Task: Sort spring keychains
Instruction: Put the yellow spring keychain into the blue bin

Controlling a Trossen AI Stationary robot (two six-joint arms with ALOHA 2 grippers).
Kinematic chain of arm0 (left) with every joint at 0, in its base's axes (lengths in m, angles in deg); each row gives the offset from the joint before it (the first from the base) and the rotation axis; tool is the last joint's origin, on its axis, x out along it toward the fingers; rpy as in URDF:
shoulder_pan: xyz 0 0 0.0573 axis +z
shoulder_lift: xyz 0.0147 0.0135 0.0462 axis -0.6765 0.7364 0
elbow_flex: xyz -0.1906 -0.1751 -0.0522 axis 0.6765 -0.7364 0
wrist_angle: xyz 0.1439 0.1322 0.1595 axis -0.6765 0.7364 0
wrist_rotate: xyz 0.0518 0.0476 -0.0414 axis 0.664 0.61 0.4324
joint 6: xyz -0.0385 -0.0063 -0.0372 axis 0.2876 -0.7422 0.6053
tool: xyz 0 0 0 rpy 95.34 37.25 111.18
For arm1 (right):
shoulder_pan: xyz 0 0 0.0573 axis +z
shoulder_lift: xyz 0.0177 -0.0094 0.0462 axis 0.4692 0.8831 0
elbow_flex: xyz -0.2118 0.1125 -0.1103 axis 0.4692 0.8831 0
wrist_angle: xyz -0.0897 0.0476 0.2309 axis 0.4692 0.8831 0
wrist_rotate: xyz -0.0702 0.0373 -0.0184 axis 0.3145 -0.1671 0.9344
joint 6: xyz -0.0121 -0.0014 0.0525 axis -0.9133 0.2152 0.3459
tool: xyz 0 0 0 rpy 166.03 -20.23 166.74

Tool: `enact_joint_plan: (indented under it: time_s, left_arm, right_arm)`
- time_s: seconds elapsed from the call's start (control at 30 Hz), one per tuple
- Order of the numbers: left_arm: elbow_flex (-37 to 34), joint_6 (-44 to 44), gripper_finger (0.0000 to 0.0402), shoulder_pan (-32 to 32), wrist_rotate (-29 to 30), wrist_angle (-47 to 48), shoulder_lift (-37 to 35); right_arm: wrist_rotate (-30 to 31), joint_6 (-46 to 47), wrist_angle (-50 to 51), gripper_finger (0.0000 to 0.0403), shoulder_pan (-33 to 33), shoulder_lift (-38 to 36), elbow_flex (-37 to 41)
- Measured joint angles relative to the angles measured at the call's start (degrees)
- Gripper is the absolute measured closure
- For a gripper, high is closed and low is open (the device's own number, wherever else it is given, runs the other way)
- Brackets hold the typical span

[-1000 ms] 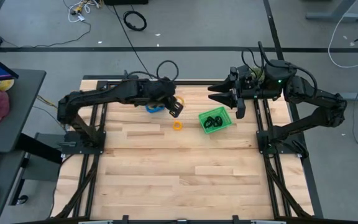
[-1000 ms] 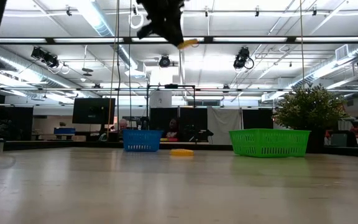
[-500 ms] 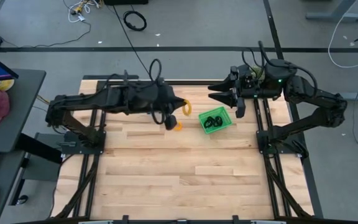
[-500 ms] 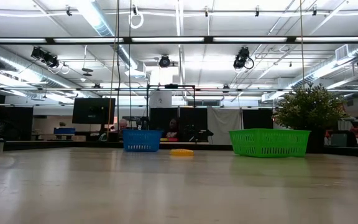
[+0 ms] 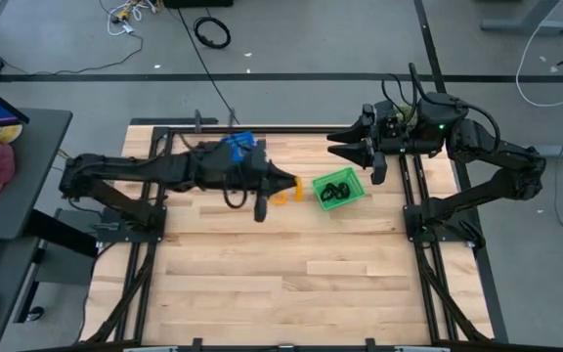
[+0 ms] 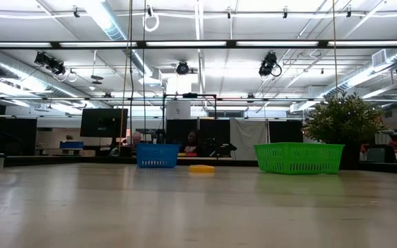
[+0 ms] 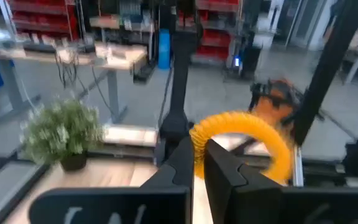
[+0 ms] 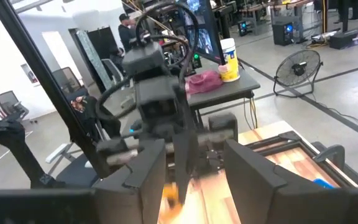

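My left gripper (image 5: 290,184) reaches level across the table's far middle and is shut on an orange spring keychain (image 7: 248,129), just left of the green bin (image 5: 338,189). That bin holds black keychains (image 5: 335,191). A second orange keychain (image 6: 201,168) lies flat on the table between the bins, partly under the left gripper in the high view. The blue bin (image 5: 240,145) stands behind the left arm. My right gripper (image 5: 345,147) hovers open at the table's far right, above the green bin's far side. My left gripper (image 7: 201,154) pinches the orange keychain's coil at one side of the ring (image 7: 199,134) between its two fingertips. The fingers lie about level, pointing toward the table's right. The ring stands out beyond the fingertips, lifted clear of the table.
Bare wood fills the table's near half (image 5: 291,284). Black frame rails (image 5: 413,196) run along the left and right sides. In the low view the blue bin (image 6: 157,155) and the green bin (image 6: 298,157) stand on the far part, with the room beyond.
My left gripper, shut on the orange keychain, has risen out of the low view and moved mostly toward the table's near side. It has turned from pointing down to lying level. The orange keychain on the table has stayed put.
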Motion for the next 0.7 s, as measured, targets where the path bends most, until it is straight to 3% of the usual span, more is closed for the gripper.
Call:
enact_joint_plan:
  time_s: [0.27, 0.53, 0.7]
  left_arm:
    - [-7.8, -0.1, 0.0381, 0.0, 0.7, -0.6, -13.4]
    - [-19.5, 3.2, 0.0383, -0.1, 10.1, -0.2, -28.7]
    - [-21.8, 4.1, 0.0383, -0.1, 13.4, 0.1, -30.9]
  right_arm:
    - [0.0, 0.7, -0.6, 0.0239, 0.0, 0.0, 0.0]
    - [0.0, 0.7, -0.9, 0.0239, 0.0, 0.0, 0.0]
    - [1.0, 0.4, -0.9, 0.0239, 0.0, 0.0, 0.0]
